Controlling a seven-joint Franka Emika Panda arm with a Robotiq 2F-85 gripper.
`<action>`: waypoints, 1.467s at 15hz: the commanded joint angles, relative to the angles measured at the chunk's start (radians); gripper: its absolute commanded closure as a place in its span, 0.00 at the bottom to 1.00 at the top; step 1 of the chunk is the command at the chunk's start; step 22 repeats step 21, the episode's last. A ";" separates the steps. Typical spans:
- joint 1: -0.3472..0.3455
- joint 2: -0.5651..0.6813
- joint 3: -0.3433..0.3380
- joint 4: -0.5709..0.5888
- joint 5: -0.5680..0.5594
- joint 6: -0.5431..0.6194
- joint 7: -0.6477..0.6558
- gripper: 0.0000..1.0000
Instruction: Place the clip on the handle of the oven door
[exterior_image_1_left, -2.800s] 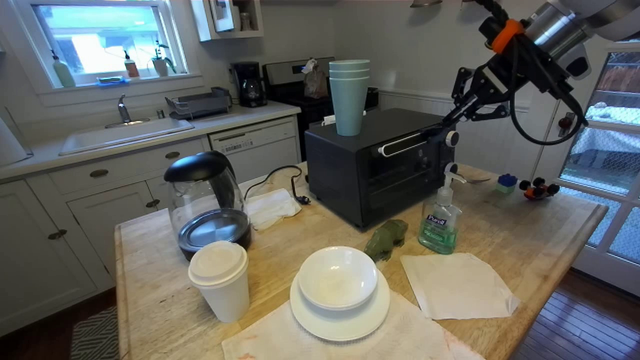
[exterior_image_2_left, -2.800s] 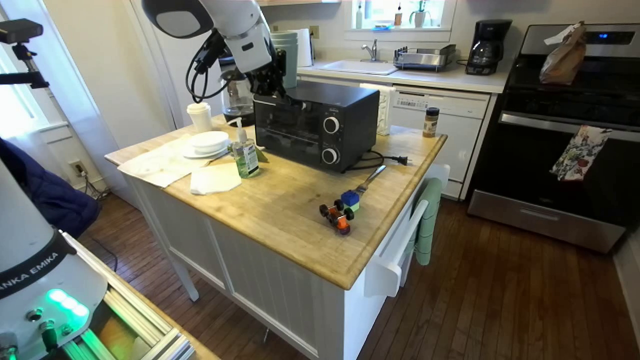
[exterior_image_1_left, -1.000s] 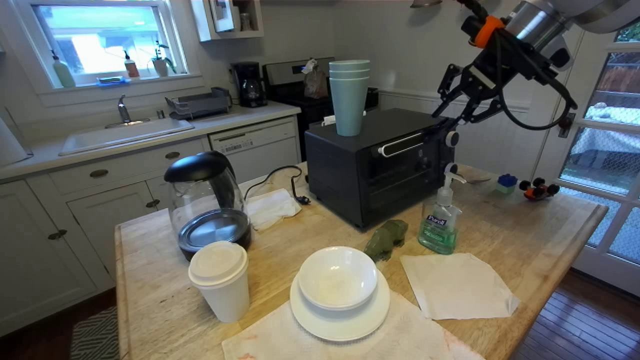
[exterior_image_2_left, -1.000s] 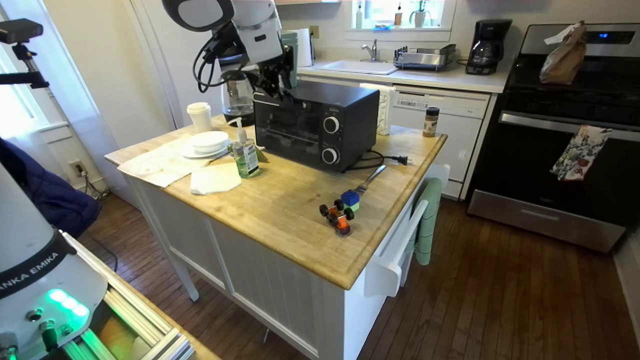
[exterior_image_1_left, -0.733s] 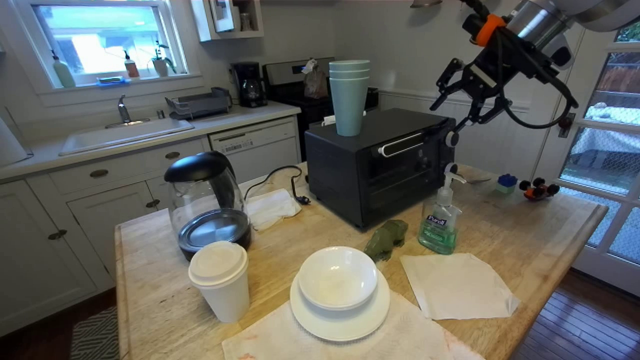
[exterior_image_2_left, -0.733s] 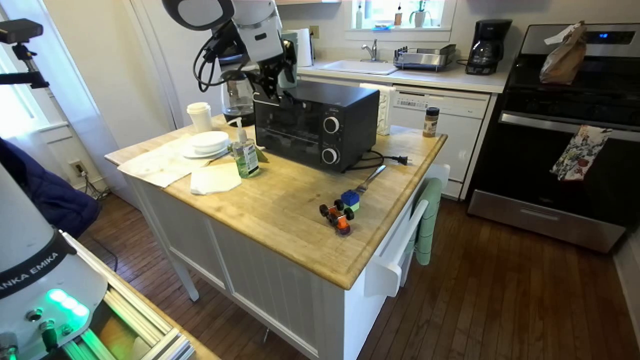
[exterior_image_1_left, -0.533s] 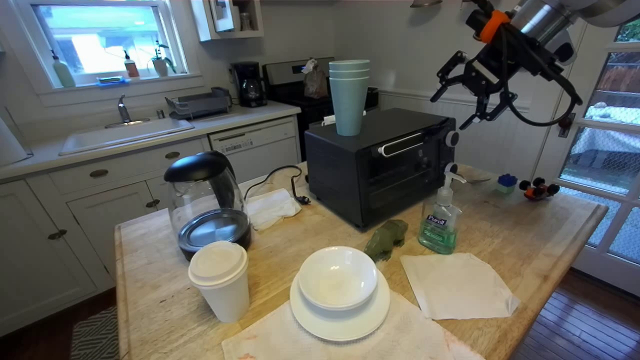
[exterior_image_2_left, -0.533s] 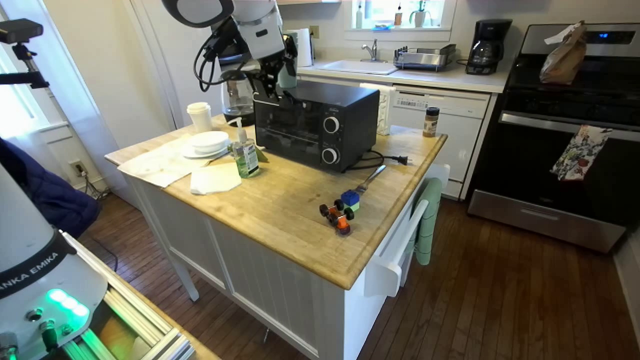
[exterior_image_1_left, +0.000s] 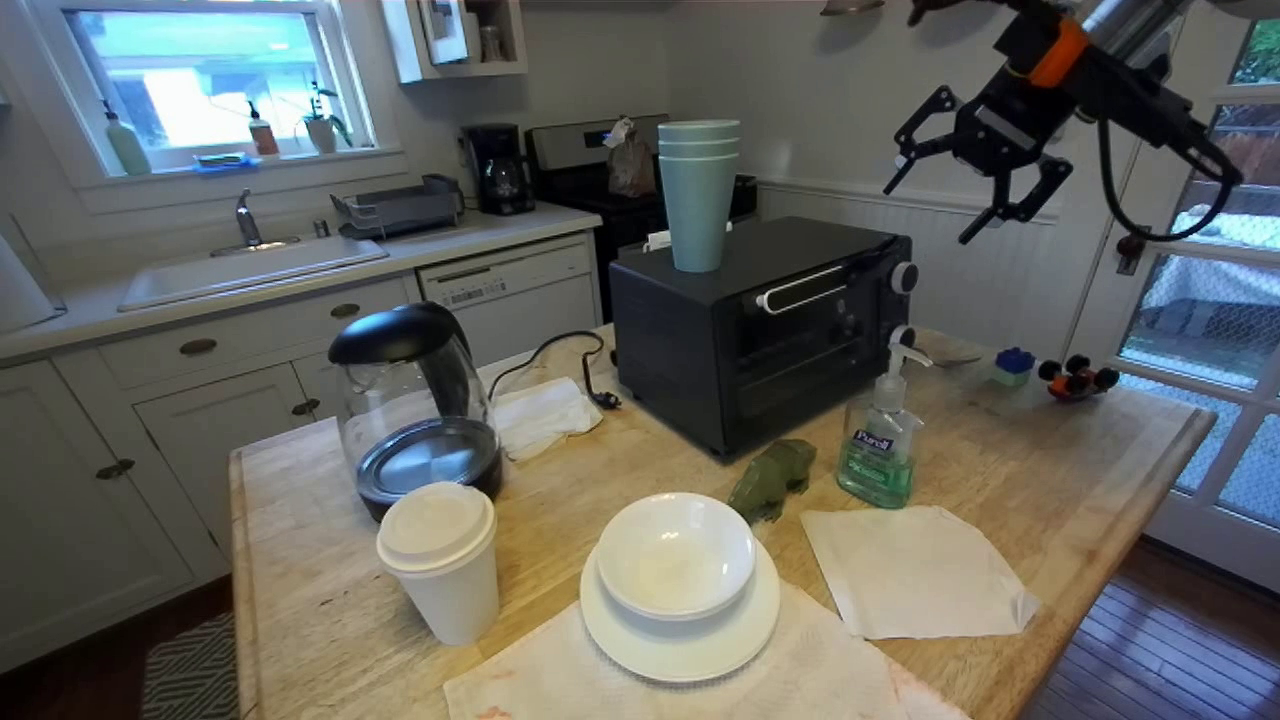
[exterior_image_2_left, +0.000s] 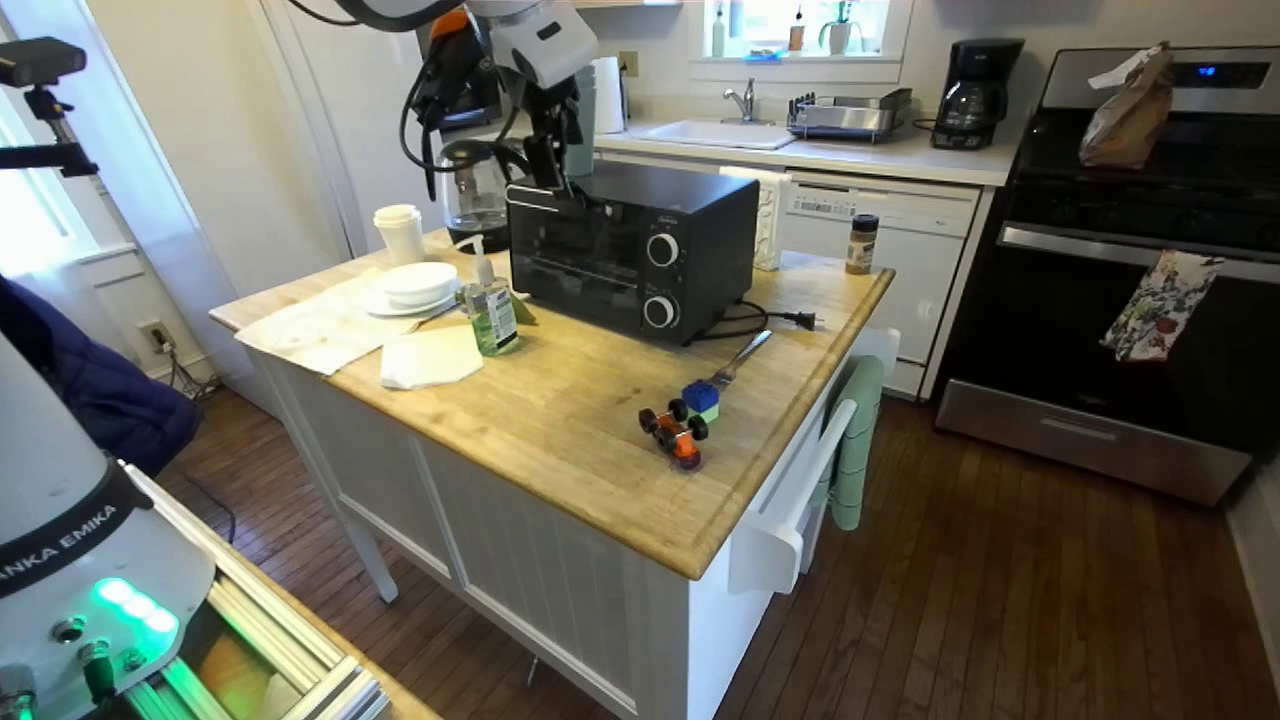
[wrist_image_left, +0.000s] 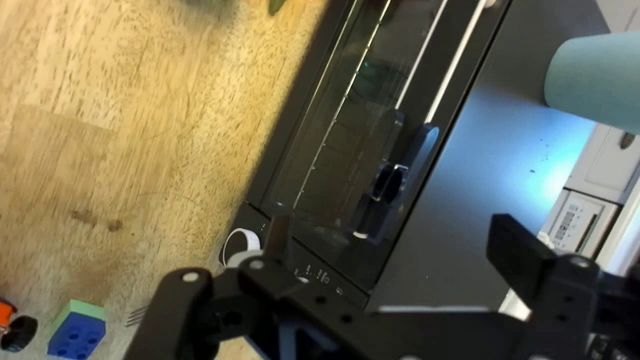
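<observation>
I have my gripper (exterior_image_1_left: 929, 214) spread wide, apart from the clip (wrist_image_left: 395, 182) on the handle (wrist_image_left: 454, 65) of the oven door (exterior_image_1_left: 790, 350), the wooden table (exterior_image_1_left: 1000, 440) beneath and, in an exterior view, the sink (exterior_image_1_left: 230, 280) far left and a glass door (exterior_image_1_left: 1218, 290) right.

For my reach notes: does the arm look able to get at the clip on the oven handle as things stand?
Probably yes: the gripper is open, and in the wrist view nothing shows between it and the clip on the handle. The stacked cups stand apart from both.
</observation>
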 joint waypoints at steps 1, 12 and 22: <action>-0.027 -0.076 -0.025 -0.022 -0.096 -0.110 -0.147 0.00; -0.049 -0.217 -0.081 -0.022 -0.290 -0.229 -0.442 0.00; -0.040 -0.196 -0.082 -0.010 -0.269 -0.218 -0.447 0.00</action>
